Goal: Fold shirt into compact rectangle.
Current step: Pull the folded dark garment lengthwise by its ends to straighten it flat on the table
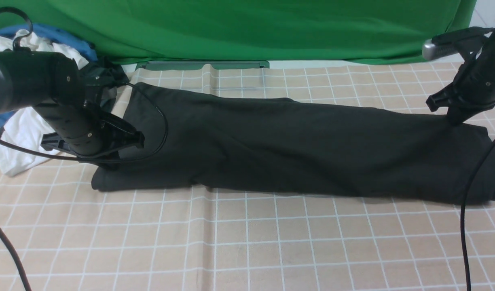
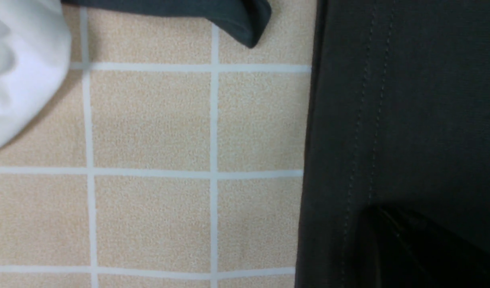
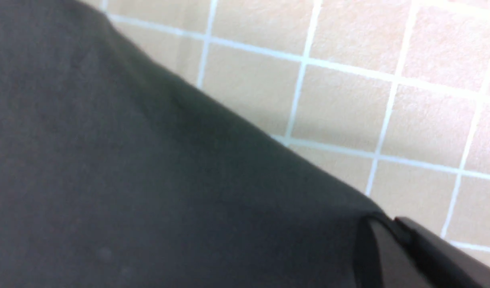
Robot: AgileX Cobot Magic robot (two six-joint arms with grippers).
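Front view: the black cotton T-shirt, a long folded band, spans the tan checked surface from 9 to 3 o'clock. Left jaws and right jaws sit closed, pinching its ends, likely for folding crosswise.

Down on the table there's a beige cloth ruled with white grid lines, with 1 pressed crease running front to back near its middle. Stretched across it, left to right, lies a large black cotton T-shirt, folded into 1 long flat band with the stitched hem at the left end. Off that end a crumpled white garment sits on the cloth, near but apart. A smaller dark grey garment pokes 1 tip close to the hem, not touching. Farther back left, a blue fabric heap.
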